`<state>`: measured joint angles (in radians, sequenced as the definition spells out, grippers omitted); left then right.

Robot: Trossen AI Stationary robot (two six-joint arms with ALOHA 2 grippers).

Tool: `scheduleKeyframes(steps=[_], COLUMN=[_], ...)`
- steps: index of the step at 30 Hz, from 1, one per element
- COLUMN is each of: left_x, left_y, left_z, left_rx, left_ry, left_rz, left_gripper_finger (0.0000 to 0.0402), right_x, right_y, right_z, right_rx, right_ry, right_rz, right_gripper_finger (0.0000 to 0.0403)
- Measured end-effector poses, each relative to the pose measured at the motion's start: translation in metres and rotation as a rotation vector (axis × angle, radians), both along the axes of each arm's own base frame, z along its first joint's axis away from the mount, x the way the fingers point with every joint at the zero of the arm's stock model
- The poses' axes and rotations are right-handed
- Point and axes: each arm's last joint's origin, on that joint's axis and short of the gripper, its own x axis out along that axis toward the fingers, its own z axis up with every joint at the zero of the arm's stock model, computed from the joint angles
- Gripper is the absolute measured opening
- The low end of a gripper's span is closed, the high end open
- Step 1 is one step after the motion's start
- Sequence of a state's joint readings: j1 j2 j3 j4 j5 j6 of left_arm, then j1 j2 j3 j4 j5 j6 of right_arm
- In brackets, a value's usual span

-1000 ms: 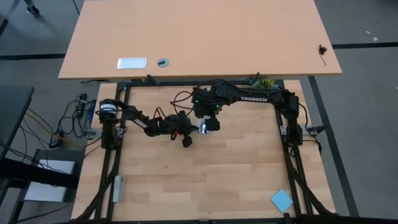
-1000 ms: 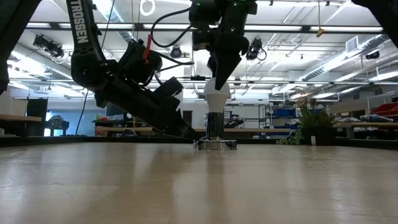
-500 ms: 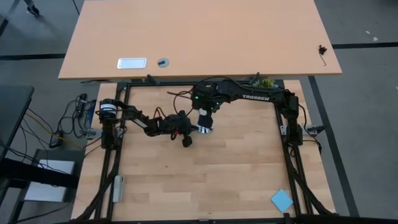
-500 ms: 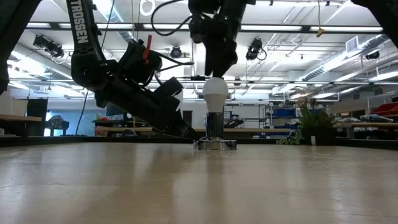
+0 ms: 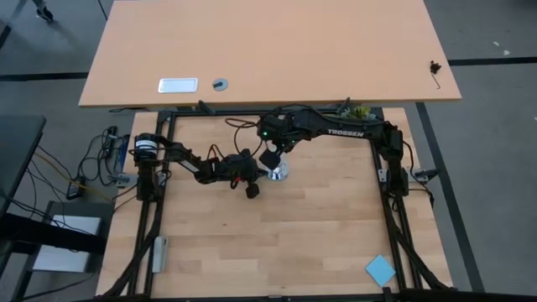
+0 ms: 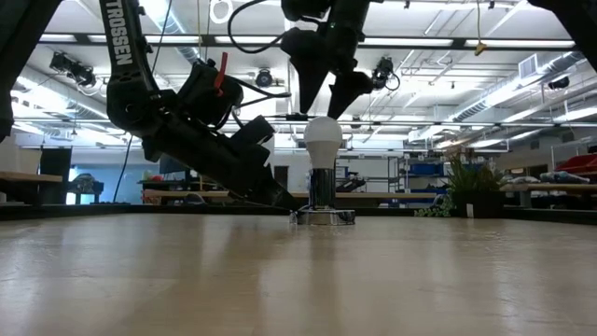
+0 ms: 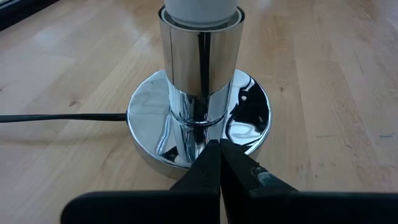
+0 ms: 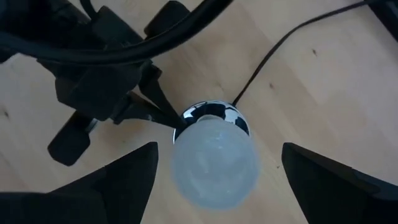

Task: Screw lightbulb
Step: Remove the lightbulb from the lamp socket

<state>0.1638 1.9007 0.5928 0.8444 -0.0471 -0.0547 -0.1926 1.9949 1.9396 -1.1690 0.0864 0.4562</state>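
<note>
Lightbulb [image 6: 323,140] upright in the chrome socket [image 6: 322,191], right gripper [image 6: 324,93] just above the bulb, fingers spread wide, clear of it, left gripper [image 7: 219,163] pressed shut against the socket base.

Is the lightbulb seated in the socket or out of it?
In: the lightbulb stands upright in the socket, right claw open above it.

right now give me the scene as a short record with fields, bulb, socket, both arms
lightbulb: upright in the socket, free of any grip
socket base: shiny silver, on the wooden table, black cord leading away
right gripper: above the bulb, fingers spread open, touching nothing
left gripper: low at the base's foot, fingers shut together against its edge
</note>
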Motion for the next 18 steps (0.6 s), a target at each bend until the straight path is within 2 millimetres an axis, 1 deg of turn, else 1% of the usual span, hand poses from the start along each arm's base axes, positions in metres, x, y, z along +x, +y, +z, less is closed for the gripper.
scheduleKeyframes(steps=[7, 14, 18], left_x=[0.0, 0.0, 0.0], left_y=[0.0, 0.0, 0.0], left_z=[0.0, 0.0, 0.0], left_rx=[-0.001, -0.001, -0.001], left_ry=[0.0, 0.0, 0.0], left_rz=[0.0, 0.0, 0.001], left_gripper_finger=[0.0002, 0.0002, 0.0002], right_x=[0.001, -0.001, 0.0], right_y=[0.006, 0.006, 0.006], right_z=[-0.001, -0.022, -0.025], right_rx=[0.01, 0.016, 0.016], right_ry=[-0.004, 0.053, 0.046], right_rz=[-0.013, -0.004, -0.001], right_gripper_finger=[0.0347, 0.0347, 0.0346])
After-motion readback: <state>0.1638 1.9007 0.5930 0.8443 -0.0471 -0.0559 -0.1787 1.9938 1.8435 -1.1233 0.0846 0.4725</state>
